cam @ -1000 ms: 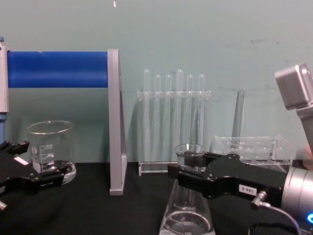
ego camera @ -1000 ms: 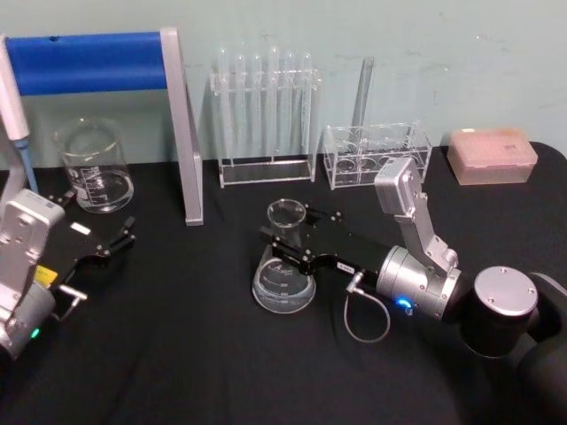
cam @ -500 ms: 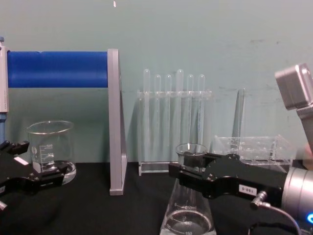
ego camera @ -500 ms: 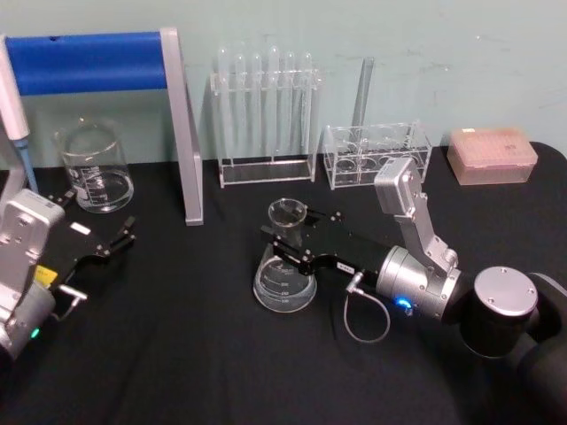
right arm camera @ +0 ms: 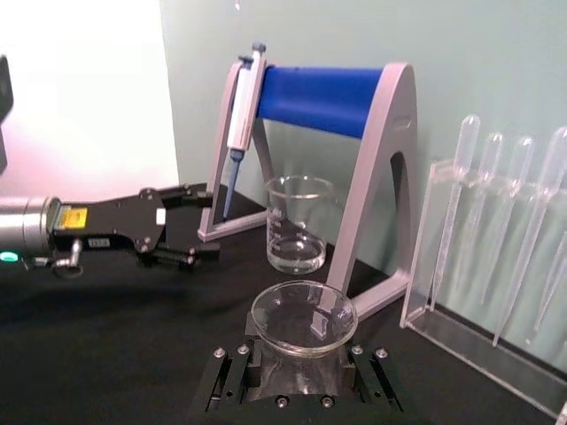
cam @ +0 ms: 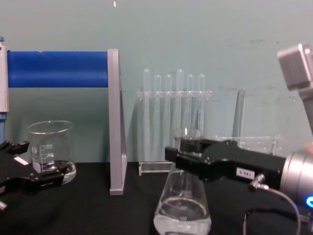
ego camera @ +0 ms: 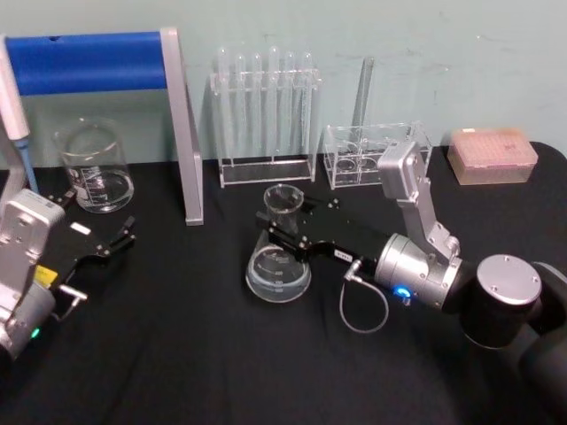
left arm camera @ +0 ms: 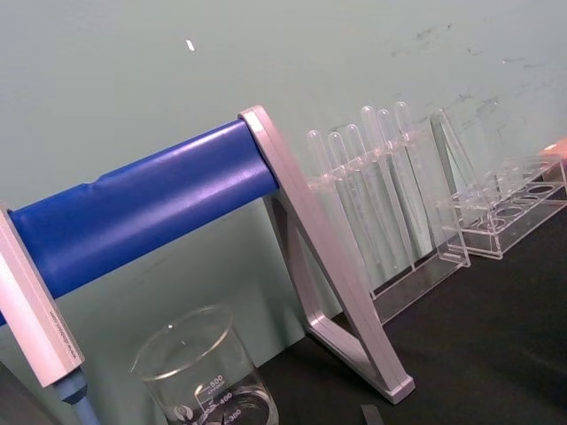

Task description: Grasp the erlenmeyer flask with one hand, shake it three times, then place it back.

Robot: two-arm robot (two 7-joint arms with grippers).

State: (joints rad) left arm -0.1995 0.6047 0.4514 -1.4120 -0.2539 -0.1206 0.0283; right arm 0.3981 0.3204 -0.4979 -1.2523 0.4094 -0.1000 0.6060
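Right gripper [ego camera: 283,234] is clamped on the erlenmeyer flask [ego camera: 277,268] at its neck, body hanging below. Bare black table [ego camera: 177,336] lies leftward; test-tube rack [ego camera: 264,106] stands beyond. Left gripper [ego camera: 115,239] sits parked, fingers apart.

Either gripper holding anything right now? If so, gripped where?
The right gripper holds the erlenmeyer flask by its neck, just below the rim. The left gripper is open and holds nothing.

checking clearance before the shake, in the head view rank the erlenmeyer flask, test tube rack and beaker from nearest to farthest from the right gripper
1. erlenmeyer flask, its neck held in the jaws of the right gripper.
2. test tube rack, just behind the flask.
3. beaker, far off at the back left.
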